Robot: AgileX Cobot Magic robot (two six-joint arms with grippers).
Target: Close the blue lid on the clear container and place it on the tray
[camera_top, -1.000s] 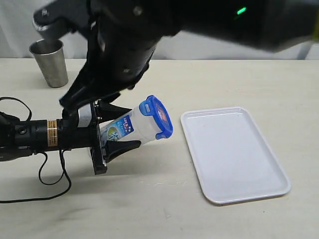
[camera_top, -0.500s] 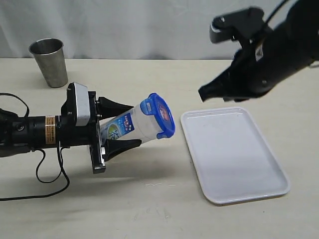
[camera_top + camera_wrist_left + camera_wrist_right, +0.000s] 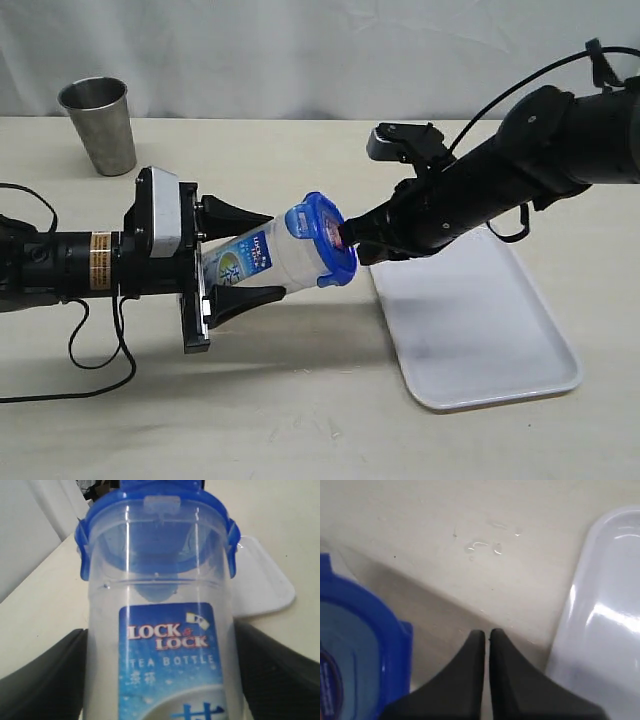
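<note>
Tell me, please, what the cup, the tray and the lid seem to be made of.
Cup: probably steel, dull brushed grey with soft reflections.
Tray: looks like white plastic, glossy, with bright highlights.
Lid: translucent blue plastic, smooth; its middle lets light through.

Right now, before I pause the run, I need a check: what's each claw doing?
Left claw: closed on the clear container, holding it tilted.
Right claw: shut, empty, tips beside the blue lid.
</note>
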